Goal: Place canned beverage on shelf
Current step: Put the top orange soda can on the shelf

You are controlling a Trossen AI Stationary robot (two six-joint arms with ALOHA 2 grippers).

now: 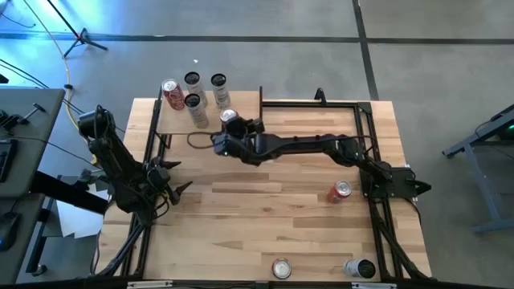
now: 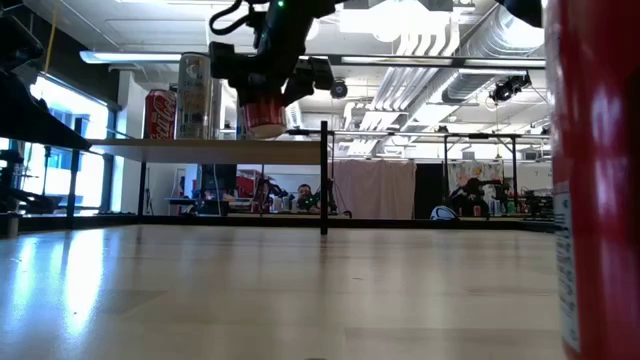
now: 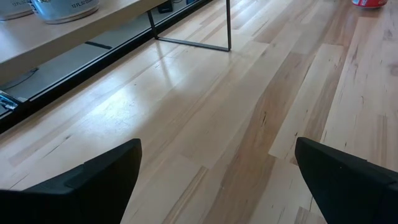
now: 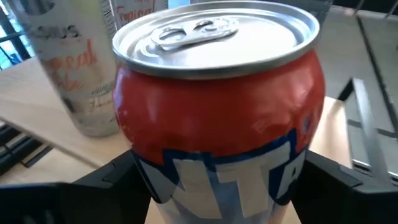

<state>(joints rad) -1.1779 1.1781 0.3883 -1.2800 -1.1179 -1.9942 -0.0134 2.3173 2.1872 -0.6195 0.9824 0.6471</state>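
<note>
Plank counter from above: right tool clamps a can at the shelf edge, beside four cans standing there. Left tool idles, fingers spread wide, holding nothing.

Low view: held can hangs just above shelf level.

Right wrist: can fills the fingers.

Little is legible; the red can on the shelf in the low view carries white script lettering in the Coca-Cola style, only partly readable; the silver can in the left wrist view shows small print reading roughly "12 FL"; the pale can in the right wrist view has red script and grey capitals, too blurred to read; the red-and-blue can shows large white letter shapes, cut off, not readable.
</note>
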